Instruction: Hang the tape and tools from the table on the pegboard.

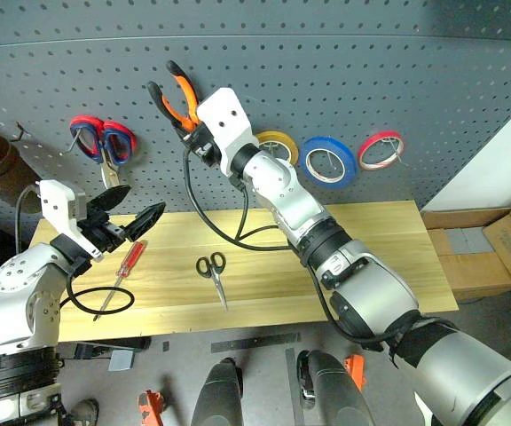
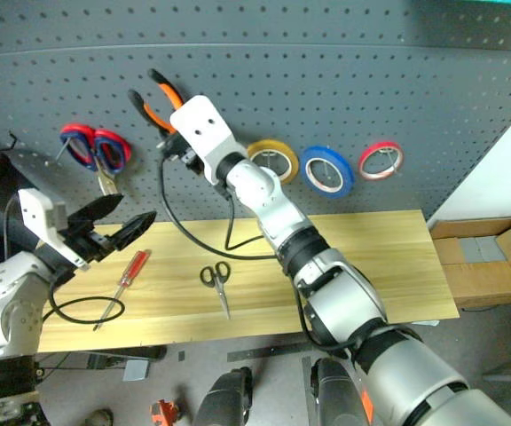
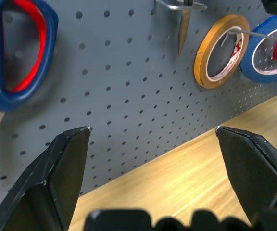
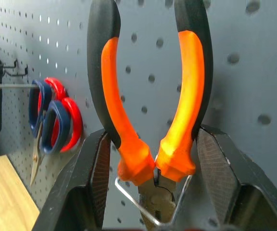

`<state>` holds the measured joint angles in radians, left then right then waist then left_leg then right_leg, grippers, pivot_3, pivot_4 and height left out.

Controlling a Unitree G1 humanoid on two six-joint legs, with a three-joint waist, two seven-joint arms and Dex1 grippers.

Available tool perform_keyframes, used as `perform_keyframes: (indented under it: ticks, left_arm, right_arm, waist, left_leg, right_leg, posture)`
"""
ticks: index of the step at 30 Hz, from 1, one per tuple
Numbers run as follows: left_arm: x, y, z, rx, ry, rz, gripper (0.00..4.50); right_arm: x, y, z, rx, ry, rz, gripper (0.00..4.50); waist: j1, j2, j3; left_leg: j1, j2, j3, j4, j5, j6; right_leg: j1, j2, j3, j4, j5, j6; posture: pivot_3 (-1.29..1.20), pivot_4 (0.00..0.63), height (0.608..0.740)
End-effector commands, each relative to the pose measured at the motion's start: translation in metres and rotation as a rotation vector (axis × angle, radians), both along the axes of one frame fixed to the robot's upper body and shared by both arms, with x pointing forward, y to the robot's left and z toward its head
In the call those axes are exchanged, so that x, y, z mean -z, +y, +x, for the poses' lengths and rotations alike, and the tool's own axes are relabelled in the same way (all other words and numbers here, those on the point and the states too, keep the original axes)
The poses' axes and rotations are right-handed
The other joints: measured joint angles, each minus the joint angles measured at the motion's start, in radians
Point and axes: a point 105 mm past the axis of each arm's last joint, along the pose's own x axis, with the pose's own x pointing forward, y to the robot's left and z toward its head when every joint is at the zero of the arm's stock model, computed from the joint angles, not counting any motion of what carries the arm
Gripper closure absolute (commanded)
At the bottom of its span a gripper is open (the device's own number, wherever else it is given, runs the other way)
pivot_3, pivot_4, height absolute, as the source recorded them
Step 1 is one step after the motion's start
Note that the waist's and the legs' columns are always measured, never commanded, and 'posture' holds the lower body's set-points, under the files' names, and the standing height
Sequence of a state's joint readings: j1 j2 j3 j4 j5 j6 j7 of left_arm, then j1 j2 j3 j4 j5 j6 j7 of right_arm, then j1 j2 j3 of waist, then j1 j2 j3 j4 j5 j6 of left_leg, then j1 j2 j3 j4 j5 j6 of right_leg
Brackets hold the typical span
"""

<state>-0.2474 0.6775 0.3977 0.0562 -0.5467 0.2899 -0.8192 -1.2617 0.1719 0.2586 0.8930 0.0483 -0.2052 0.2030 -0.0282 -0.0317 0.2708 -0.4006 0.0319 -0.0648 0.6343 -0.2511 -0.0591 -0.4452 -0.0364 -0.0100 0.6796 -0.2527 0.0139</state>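
Pegboard, dark grey and dotted with holes, rises behind the light wooden table. On the board hang red-and-blue scissors, a yellow tape ring, the blue tape and a red ring. On the table lie the black-handled scissors and the red-handled screwdriver, well apart. Cardboard boxes sit on the floor to the right. Right gripper has its fingers either side of the orange-and-black pliers, up at a wire hook; whether they press the handles I cannot tell. The plier jaws are cut off. Left gripper hovers spread wide and empty over the table's left end.
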Motion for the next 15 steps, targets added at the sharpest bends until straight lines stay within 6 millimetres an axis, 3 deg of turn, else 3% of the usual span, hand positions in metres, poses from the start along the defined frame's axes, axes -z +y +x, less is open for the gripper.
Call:
perform_keyframes:
  ticks: [1,4,11,15]
  left_arm:
    - [-0.008,0.001,0.0,0.002,-0.042,0.014,0.0]
    - [-0.008,0.0,0.001,0.001,-0.042,0.015,0.0]
    - [-0.006,-0.001,0.003,-0.009,-0.036,0.007,0.0]
    - [0.001,-0.001,0.003,-0.028,-0.006,0.029,0.0]
  right_arm:
    - [-0.014,0.036,-0.035,-0.12,-0.002,0.093,1.06]
    - [-0.016,0.036,-0.037,-0.13,-0.002,0.08,0.05]
    - [-0.019,0.023,-0.041,-0.149,0.02,0.031,0.02]
    - [-0.026,-0.018,-0.059,-0.207,0.02,-0.056,0.02]
  waist:
    - [0.0,0.0,0.0]
    - [0.0,0.0,0.0]
    - [0.0,0.0,0.0]
    - [-0.001,0.0,0.0]
  left_leg:
    - [0.0,0.0,0.0,0.0,0.0,0.0]
    - [0.0,0.0,0.0,0.0,0.0,0.0]
    - [0.0,0.0,0.0,0.0,0.0,0.0]
    - [0.0,0.0,-0.001,0.0,0.0,0.0]
  right_leg:
    - [0.0,0.0,0.0,0.0,0.0,0.0]
    - [0.0,0.0,0.0,0.0,0.0,0.0]
    - [0.0,0.0,0.0,0.0,0.0,0.0]
    - [0.0,0.0,0.0,0.0,0.0,0.0]
  posture:
    - [0.07,0.257,0.74]
    - [0.07,0.259,0.74]
    - [0.05,0.265,0.74]
    - [0.03,0.271,0.74]
